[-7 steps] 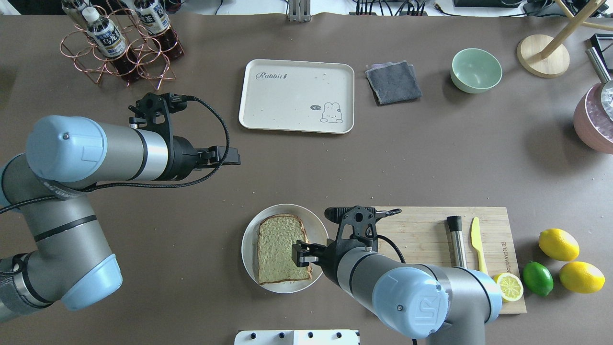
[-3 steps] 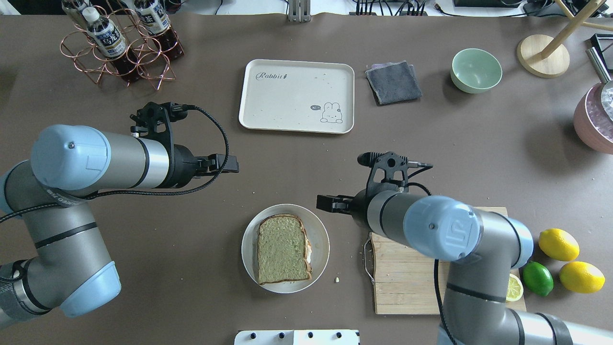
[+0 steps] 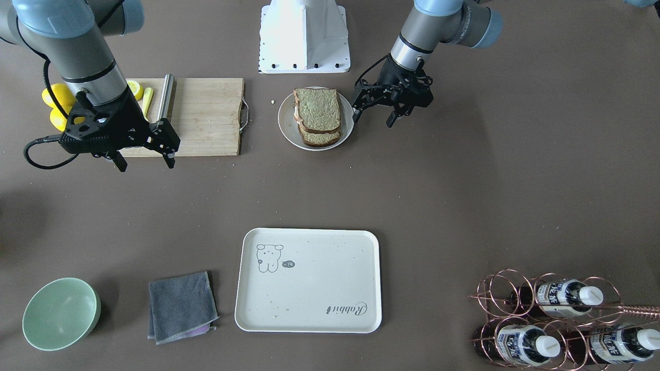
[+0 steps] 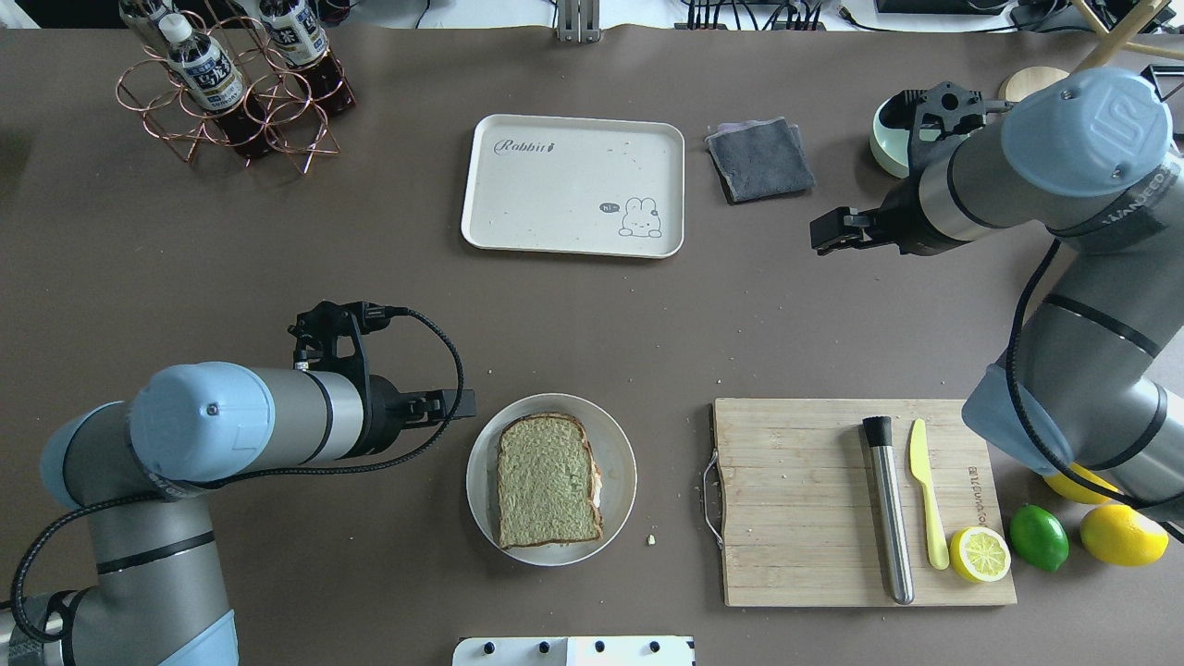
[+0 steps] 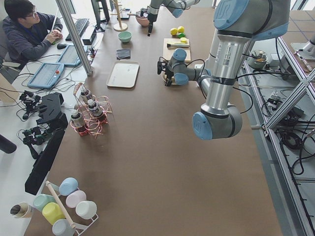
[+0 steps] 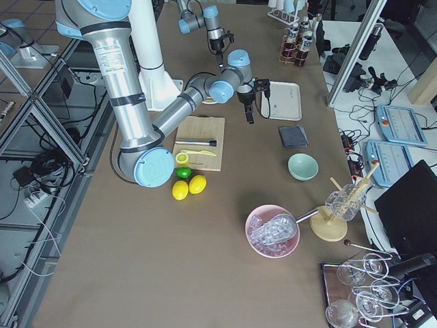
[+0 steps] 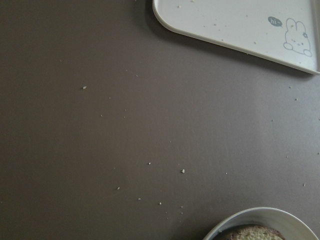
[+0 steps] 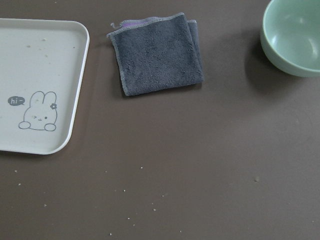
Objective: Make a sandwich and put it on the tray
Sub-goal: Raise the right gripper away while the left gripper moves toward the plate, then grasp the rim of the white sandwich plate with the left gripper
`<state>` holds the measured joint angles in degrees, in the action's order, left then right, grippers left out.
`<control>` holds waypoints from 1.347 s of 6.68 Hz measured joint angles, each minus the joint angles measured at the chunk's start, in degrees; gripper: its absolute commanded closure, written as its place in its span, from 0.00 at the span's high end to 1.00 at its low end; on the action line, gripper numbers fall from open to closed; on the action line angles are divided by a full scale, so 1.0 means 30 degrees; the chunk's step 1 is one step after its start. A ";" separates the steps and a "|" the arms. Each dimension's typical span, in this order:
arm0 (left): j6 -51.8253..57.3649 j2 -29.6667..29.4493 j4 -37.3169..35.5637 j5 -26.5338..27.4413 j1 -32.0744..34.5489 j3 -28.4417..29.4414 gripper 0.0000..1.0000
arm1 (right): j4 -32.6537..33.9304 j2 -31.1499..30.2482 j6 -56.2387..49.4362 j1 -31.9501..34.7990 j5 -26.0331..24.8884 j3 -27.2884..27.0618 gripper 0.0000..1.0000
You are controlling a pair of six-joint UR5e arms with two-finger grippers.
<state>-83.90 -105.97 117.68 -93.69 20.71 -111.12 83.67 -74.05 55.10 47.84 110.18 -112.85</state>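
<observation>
The sandwich [image 4: 546, 481], brown-crusted bread with white egg showing at its right edge, lies on a round white plate [image 4: 622, 446] at the front middle; the front-facing view [image 3: 317, 114] shows two stacked slices. The cream tray [image 4: 573, 185] lies bare at the far middle, and shows in both wrist views [image 7: 240, 20] [image 8: 40, 75]. My left gripper [image 4: 462, 404] is open and empty just left of the plate [image 3: 285, 129], fingers [image 3: 356, 114] apart. My right gripper [image 4: 823, 231] is open and empty, raised right of the tray [image 3: 309, 288].
A wooden cutting board [image 4: 805, 499] right of the plate holds a steel muddler [image 4: 888, 509], a yellow knife [image 4: 928, 499] and a half lemon [image 4: 982, 553]. A grey cloth [image 4: 760, 159] and green bowl [image 8: 295, 35] lie right of the tray. A bottle rack [image 4: 231, 92] stands far left.
My right gripper left the sandwich's right edge and swung up and away to the far right. My left gripper moved toward the front, to the plate's left rim.
</observation>
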 measured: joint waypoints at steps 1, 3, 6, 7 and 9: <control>-0.0296 0.0005 0.0018 0.0753 -0.0932 0.0090 0.91 | -0.0245 -0.0563 -0.0514 0.0556 0.0305 -0.0007 1.00; -0.0662 -0.0052 0.0058 0.1844 -0.2048 0.0442 0.50 | -0.2111 -0.2009 -0.0711 0.0954 0.0476 -0.0011 1.00; -0.0692 -0.0149 0.0114 0.2061 -0.2674 0.1031 0.47 | -0.2958 -0.2588 -0.0675 0.1059 0.0463 0.0026 1.00; -0.0687 -0.0210 0.0116 0.2091 -0.2794 0.1209 0.46 | -0.2977 -0.2598 -0.0672 0.1069 0.0472 0.0028 1.00; -0.0686 -0.0669 0.0118 0.2108 -0.2860 0.1566 0.00 | -0.2987 -0.2616 -0.0670 0.1074 0.0478 0.0029 1.00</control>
<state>-85.96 -107.98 118.04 -87.37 12.13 -106.42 74.71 -81.90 53.09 51.06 111.62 -112.77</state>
